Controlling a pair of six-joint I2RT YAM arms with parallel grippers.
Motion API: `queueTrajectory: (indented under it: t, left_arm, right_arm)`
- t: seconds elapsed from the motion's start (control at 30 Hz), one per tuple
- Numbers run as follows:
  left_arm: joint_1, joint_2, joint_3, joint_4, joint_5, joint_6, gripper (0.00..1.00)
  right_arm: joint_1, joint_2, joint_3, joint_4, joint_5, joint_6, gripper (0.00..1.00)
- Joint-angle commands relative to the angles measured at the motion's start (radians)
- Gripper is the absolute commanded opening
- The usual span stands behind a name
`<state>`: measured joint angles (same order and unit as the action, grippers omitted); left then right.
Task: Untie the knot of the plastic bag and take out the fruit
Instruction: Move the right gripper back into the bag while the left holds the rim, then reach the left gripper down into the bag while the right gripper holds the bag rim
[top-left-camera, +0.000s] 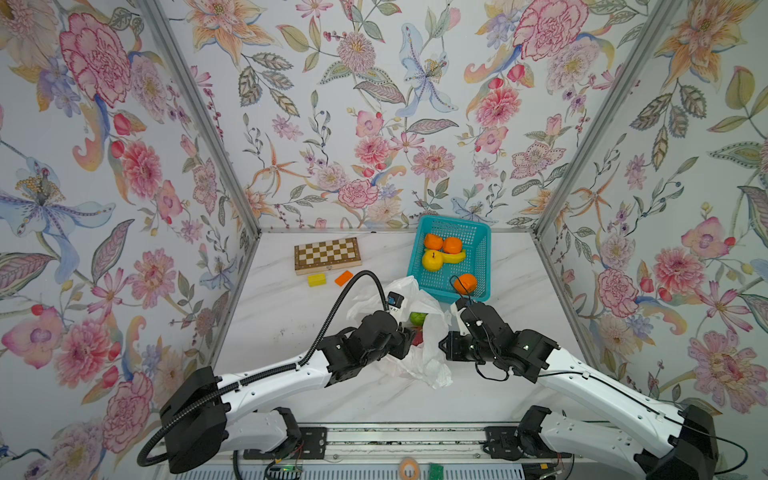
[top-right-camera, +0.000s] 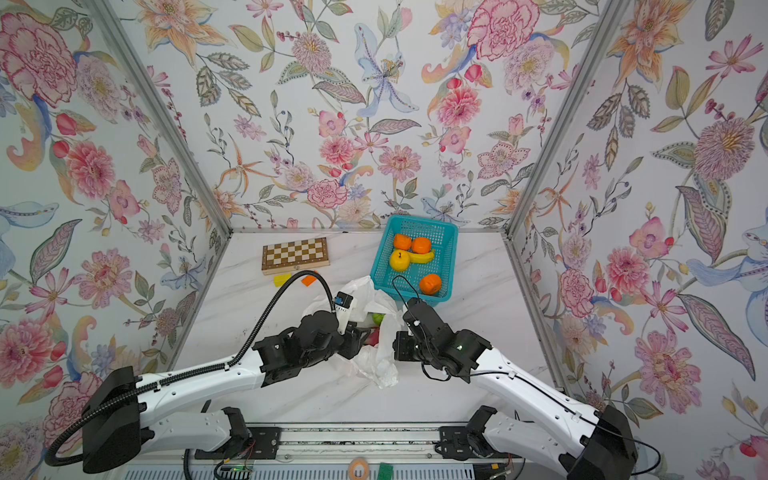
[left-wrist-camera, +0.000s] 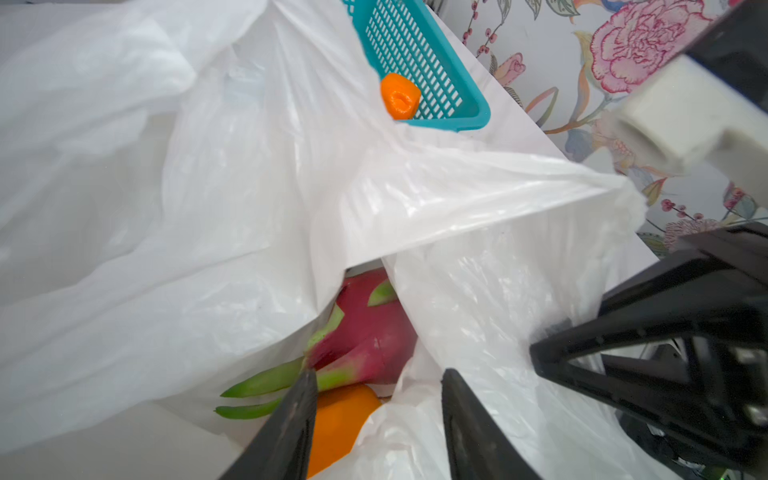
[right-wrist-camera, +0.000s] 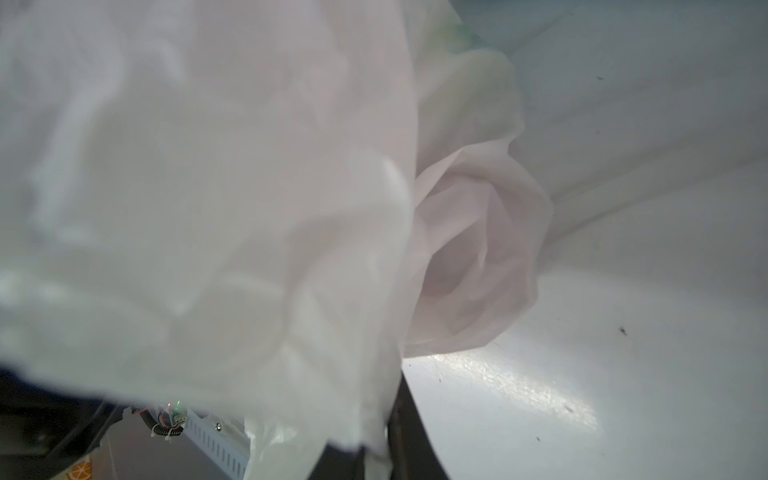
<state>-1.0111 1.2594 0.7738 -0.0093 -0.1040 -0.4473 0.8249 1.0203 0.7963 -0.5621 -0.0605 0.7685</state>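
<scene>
left pincer (left-wrist-camera: 378, 376) stands at the gaping mouth of the plastic bag (left-wrist-camera: 232, 232), its two flat black fingers (left-wrist-camera: 299, 419) apart. a smooth orange fruit (left-wrist-camera: 338, 419) and a fold of thin film sit in the gap. just past it lies a pink-red dragon fruit (left-wrist-camera: 365, 332) with pointed green scales, inside the bag. right pincer (left-wrist-camera: 540, 353), a black triangular frame, appears clamped together on a puckered pinch of the bag's glossy, crinkled wall. its own wrist view is mostly veiled by blurred white film.

in both top views the bag lies mid-bench (top-left-camera: 291, 324), a green fruit (top-left-camera: 417, 318) showing in its mouth and the left arm (top-left-camera: 374, 332) covering its left half. its far flap touches the near left corner of a teal mesh basket (top-left-camera: 480, 257) by the back edge. the basket holds three oranges (top-left-camera: 452, 245), a yellow apple-like fruit (top-left-camera: 432, 261) and a banana (top-left-camera: 455, 257). a wooden chessboard (top-left-camera: 327, 254), a yellow block (top-left-camera: 316, 279) and an orange block (top-left-camera: 343, 277) lie left of it.
</scene>
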Motion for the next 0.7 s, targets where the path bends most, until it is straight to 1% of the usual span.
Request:
queueTrajectory:
  t: [0.0,0.03,0.1,0.27,0.5,0.6,0.67]
  left_arm:
    - [-0.003,0.035,0.043,-0.024,-0.15,0.065,0.48]
    - [-0.003,0.048,0.049,-0.022,-0.168,0.08,0.47]
    - [0.005,0.077,0.058,-0.007,-0.17,0.104,0.47]
    - [0.065,0.178,0.111,-0.006,-0.099,0.097,0.46]
    - [0.126,0.314,0.169,0.048,-0.077,0.105,0.46]
    - [0.145,0.393,0.213,0.042,-0.101,0.118,0.48]
    - [0.152,0.436,0.244,0.03,-0.142,0.131,0.52]
  right_arm:
    - [0.01,-0.012,0.02,-0.001,0.054,0.021,0.12]
    - [0.011,-0.011,0.032,0.003,0.061,0.021,0.13]
    - [0.013,-0.014,0.05,0.013,0.079,0.023,0.13]
    - [0.014,-0.011,0.086,0.078,0.109,0.039,0.14]
    - [0.014,0.023,0.122,0.181,0.11,0.058,0.14]
    - [0.015,0.048,0.149,0.189,0.102,0.058,0.14]
    - [0.015,0.059,0.161,0.188,0.096,0.055,0.15]
